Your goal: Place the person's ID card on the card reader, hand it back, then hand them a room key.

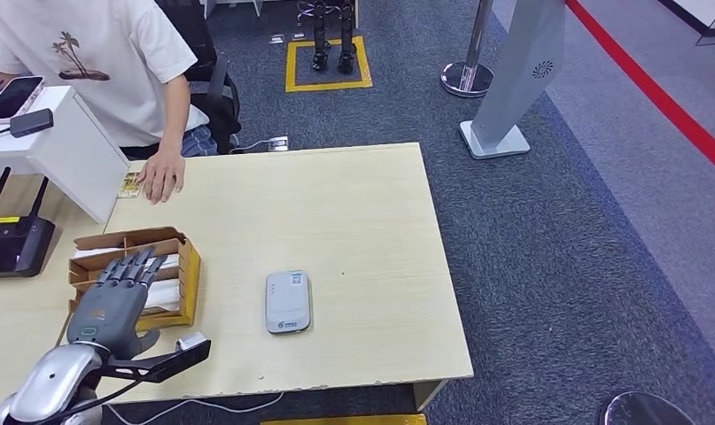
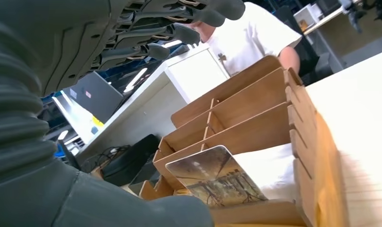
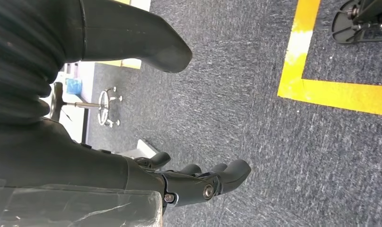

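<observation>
Left hand (image 1: 114, 297): fingers (image 1: 134, 266) extended and spread, holding nothing, poised over the wooden card holder (image 1: 187, 266) at the tabletop's (image 1: 353, 212) left side. In the left wrist view the fingers (image 2: 179, 33) hang apart above the holder's slotted compartments (image 2: 255, 113); a room key card with a printed picture (image 2: 217, 177) stands tilted in the compartment nearest the camera, with white cards (image 2: 274, 168) beside it. No contact between fingers and any card.

Right hand (image 3: 198, 182): hangs at the robot's side over grey carpet (image 3: 236, 94), fingers open and extended, nothing in them; a yellow floor marking (image 3: 331, 90) lies beyond.

Card reader (image 1: 288, 301): grey, flat on the tabletop, well right of the holder, nothing on it.

ID card (image 1: 128, 185): flat on the tabletop at its far left corner, just beside the person's hand (image 1: 161, 175), which rests palm down touching or almost touching it; cannot tell which. Person in a white T-shirt (image 1: 97, 62) sits behind that corner. Black router (image 1: 12, 239) sits left of the holder.
</observation>
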